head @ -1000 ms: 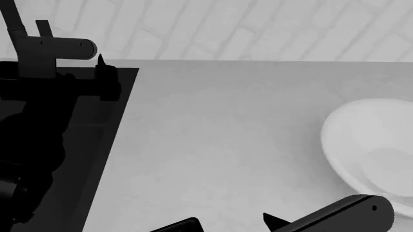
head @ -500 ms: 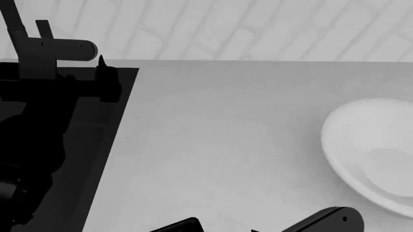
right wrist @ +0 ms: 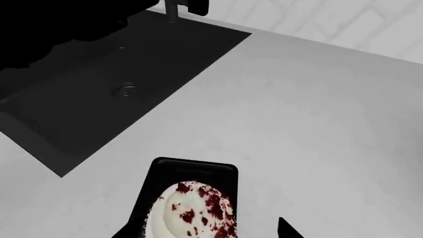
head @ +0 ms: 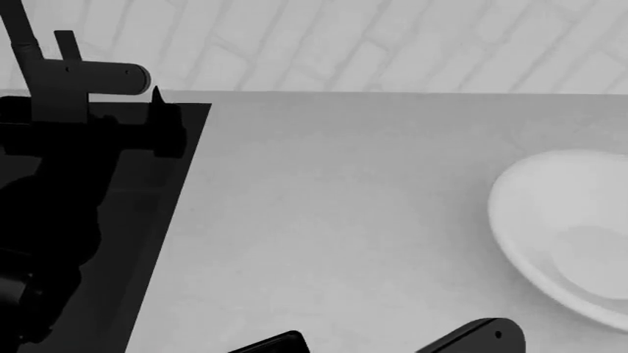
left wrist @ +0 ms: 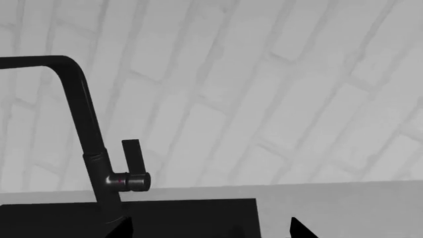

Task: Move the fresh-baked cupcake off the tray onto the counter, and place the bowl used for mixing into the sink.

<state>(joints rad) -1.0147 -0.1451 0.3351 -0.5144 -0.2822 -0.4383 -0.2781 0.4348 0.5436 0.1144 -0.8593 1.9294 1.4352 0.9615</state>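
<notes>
**Cupcake on its tray, bowl on the counter**

A pale brick wall (head: 393, 44) ran behind the light grey counter (head: 334, 220) across the upper part of the head view. The black sink (right wrist: 112, 89) filled the upper left of the right wrist frame, its round drain (right wrist: 126, 90) showing, and the dark faucet (left wrist: 86, 144) rose at the left of the left wrist frame. The white bowl (head: 574, 228) sat on the counter at the right edge of the head view, well apart from the sink. The cupcake (right wrist: 193, 213) stood on the black tray (right wrist: 191, 168) at the lower centre of the right wrist frame. The right gripper (right wrist: 205, 229) hung over it, its two tips spread apart either side of the cupcake, holding nothing. The left gripper (left wrist: 208, 227) was over the sink, its tips likewise set wide apart.
</notes>
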